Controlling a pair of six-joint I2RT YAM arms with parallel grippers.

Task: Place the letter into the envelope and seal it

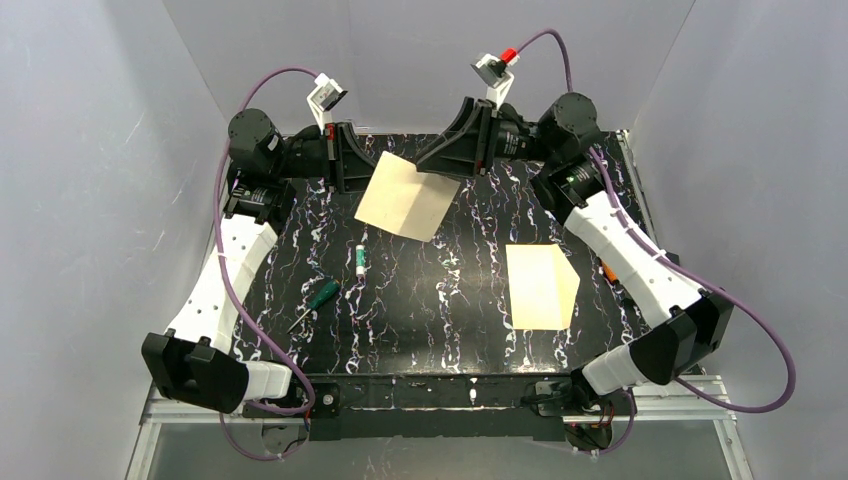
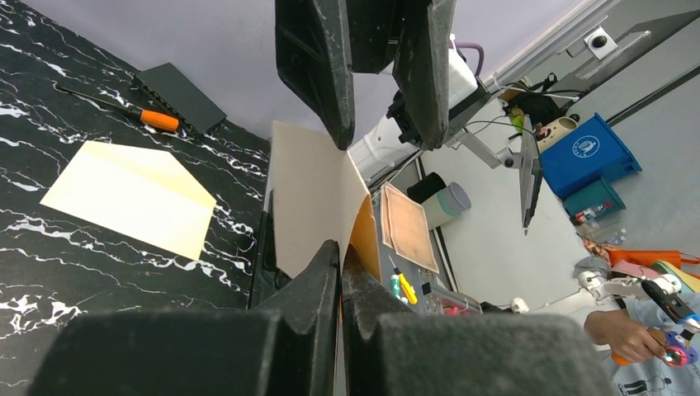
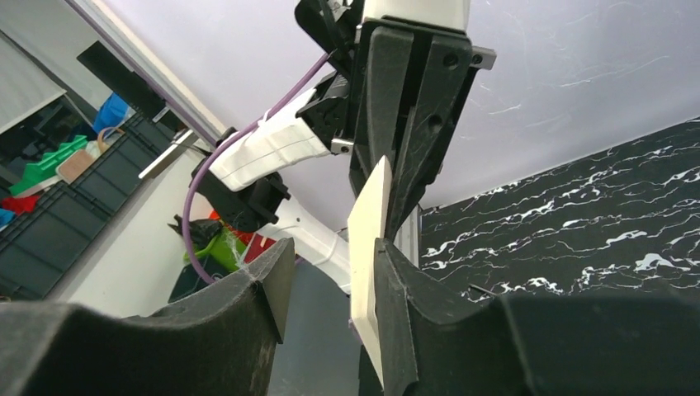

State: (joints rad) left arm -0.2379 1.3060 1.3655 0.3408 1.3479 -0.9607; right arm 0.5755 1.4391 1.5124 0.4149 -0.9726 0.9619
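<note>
The tan letter (image 1: 405, 195) hangs in the air over the back of the table, held between my two grippers. My left gripper (image 1: 352, 168) is shut on its left edge; in the left wrist view the letter (image 2: 309, 194) rises from the closed left gripper (image 2: 341, 252). My right gripper (image 1: 445, 155) is at the letter's right corner. In the right wrist view the letter (image 3: 368, 219) stands edge-on against one finger (image 3: 396, 280) of the right gripper (image 3: 333, 247), whose jaws stand apart. The envelope (image 1: 540, 285) lies flat on the table at the right, its pointed flap toward the right arm, and shows as the envelope (image 2: 132, 194).
A green-handled screwdriver (image 1: 320, 296) and a small white and green marker (image 1: 360, 258) lie left of centre on the black marbled table (image 1: 440, 330). An orange-handled screwdriver (image 2: 157, 120) and a dark pad (image 2: 180, 95) lie near the right edge. Grey walls enclose three sides.
</note>
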